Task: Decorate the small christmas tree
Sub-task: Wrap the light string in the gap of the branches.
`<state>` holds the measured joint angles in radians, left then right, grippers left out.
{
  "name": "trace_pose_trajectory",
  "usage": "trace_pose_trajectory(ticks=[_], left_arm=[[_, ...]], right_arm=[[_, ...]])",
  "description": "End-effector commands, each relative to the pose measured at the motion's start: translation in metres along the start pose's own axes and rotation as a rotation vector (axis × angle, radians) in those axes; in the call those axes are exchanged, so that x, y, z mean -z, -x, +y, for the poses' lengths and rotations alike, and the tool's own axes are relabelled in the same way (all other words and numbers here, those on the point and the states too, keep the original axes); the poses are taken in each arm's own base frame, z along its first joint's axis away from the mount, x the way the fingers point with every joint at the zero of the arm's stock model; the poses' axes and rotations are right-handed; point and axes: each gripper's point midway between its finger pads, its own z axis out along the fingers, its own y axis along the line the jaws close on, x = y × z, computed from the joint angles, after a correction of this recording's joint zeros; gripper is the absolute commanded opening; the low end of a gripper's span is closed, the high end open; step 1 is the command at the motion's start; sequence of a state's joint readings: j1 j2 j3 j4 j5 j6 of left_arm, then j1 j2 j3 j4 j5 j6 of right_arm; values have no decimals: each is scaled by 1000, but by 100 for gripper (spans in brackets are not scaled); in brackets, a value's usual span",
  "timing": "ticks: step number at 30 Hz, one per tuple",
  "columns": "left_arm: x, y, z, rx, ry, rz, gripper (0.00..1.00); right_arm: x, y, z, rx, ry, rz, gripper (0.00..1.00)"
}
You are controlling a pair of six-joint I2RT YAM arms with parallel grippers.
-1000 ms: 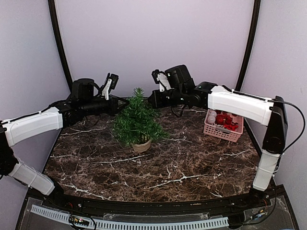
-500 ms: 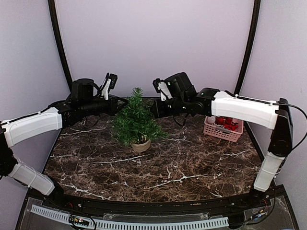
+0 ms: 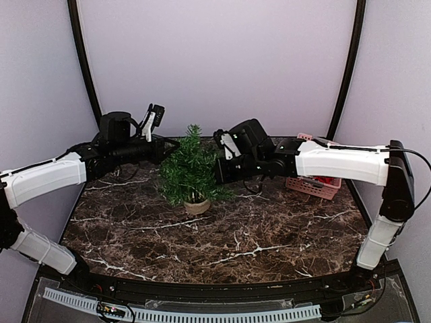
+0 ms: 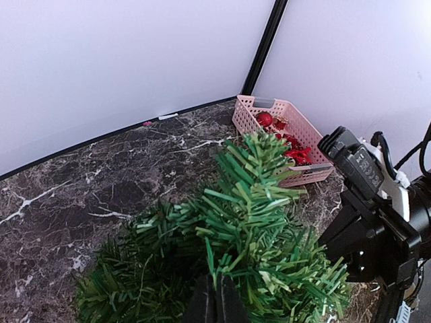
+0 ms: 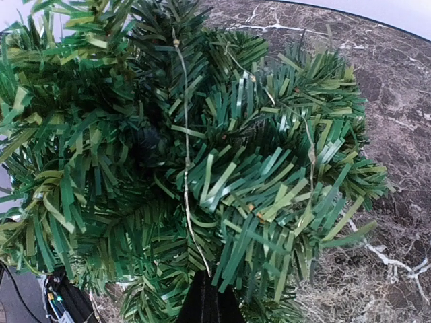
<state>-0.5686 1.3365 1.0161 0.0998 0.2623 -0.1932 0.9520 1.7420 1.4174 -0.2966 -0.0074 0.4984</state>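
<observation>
Dark marble-look desk [image 3: 222,242] w/ white veins. Far right corner: pink slotted plastic basket [image 4: 250,116], rectangular, open top, w/ red ornaments [image 4: 288,142] piled inside. From the top view only part of it shows. Pale lilac-white walls [image 3: 215,60] round the back & sides. Two black poles [image 3: 82,67] rise at the rear corners, left & right. White slotted strip [image 3: 202,314] runs along the near edge.
</observation>
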Motion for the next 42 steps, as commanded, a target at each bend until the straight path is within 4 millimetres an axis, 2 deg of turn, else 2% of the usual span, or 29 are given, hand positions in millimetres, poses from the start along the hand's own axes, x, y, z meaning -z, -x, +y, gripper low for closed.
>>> trace_pose_trajectory(ticks=[1, 7, 13, 29, 35, 38, 42], left_arm=[[11, 2, -9, -36, -26, -20, 0], [13, -2, -14, -51, -57, -12, 0], [16, -4, -16, -56, -68, -15, 12], [39, 5, -16, -72, -33, -80, 62], [45, 9, -16, -44, -25, -99, 73], [48, 11, -17, -23, -22, -96, 75], [51, 7, -9, 30, 30, -71, 79]], right_arm=[[3, 6, 16, -25, 67, -39, 0], [-2, 4, 14, -38, 65, -43, 0], [5, 6, 16, -44, 77, -56, 1], [39, 18, 20, -48, 96, -128, 42], [57, 25, 24, -38, 121, -177, 59], [69, 29, 25, -31, 136, -214, 70], [80, 36, 22, -21, 119, -257, 83]])
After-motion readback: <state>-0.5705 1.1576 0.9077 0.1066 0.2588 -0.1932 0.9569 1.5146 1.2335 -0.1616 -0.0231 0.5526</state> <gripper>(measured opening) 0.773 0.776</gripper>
